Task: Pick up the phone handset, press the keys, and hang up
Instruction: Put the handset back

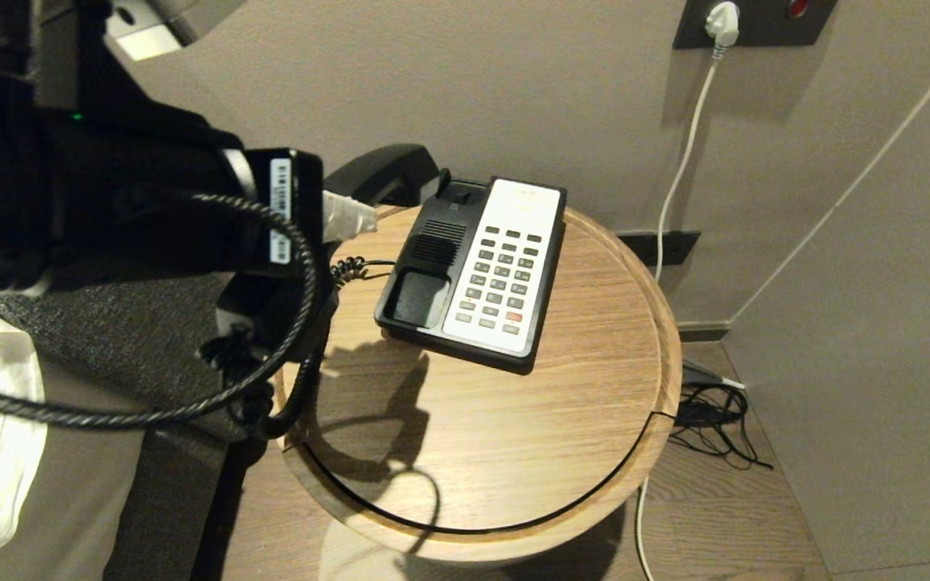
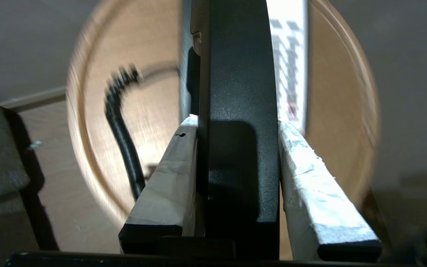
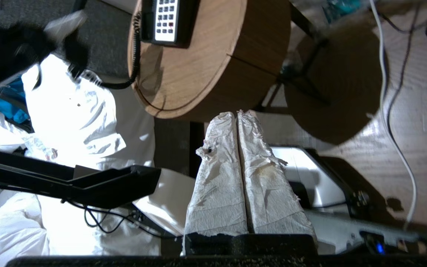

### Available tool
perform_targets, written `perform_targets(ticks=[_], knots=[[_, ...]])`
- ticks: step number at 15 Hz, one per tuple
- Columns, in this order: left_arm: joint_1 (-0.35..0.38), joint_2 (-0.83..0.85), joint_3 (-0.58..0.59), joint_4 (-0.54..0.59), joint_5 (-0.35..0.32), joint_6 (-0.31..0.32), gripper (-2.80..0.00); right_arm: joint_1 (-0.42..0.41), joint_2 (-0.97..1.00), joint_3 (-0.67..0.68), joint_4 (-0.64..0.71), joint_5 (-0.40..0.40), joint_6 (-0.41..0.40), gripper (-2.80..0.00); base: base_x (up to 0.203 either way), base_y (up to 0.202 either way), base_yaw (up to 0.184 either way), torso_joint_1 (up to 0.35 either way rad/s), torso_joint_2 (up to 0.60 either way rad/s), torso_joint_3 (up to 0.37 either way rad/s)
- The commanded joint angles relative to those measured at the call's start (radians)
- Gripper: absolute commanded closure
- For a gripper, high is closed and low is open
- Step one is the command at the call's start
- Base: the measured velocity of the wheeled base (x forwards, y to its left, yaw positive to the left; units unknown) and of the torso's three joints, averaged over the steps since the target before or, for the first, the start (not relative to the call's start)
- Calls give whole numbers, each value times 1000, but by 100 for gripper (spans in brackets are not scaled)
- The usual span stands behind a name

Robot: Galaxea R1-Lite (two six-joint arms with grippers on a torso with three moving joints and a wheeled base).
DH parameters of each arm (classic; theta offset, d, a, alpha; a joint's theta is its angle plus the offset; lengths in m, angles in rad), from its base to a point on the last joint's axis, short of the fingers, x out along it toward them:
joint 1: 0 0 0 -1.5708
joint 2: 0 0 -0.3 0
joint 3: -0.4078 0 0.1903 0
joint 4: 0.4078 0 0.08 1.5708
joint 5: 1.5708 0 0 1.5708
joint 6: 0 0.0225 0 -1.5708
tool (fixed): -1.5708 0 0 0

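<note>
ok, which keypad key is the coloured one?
The red key in the keypad's lower rows on the phone base, toward the right side; the other keys are dark or grey.

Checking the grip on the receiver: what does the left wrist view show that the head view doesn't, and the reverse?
Only the left wrist view shows both taped fingers of the left gripper clamped on the phone handset. Only the head view shows the empty cradle, wall plug and floor cables. Both show the keypad, coiled cord and round wooden table.

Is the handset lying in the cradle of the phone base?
No: the cradle of the phone base is bare, and the left gripper holds the handset between its fingers.
</note>
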Motion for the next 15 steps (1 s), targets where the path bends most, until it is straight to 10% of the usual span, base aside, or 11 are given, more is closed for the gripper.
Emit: perform_targets(ticks=[1,15], knots=[[31,159,-127,-4,14,-5,0,8,-36,75,-29,0,-4,0,0,0,0,0,0,0],[92,265,-195,-72,48,-24,0,33,-101,249,-37,38,-61,0,0,0,0,0,0,0]])
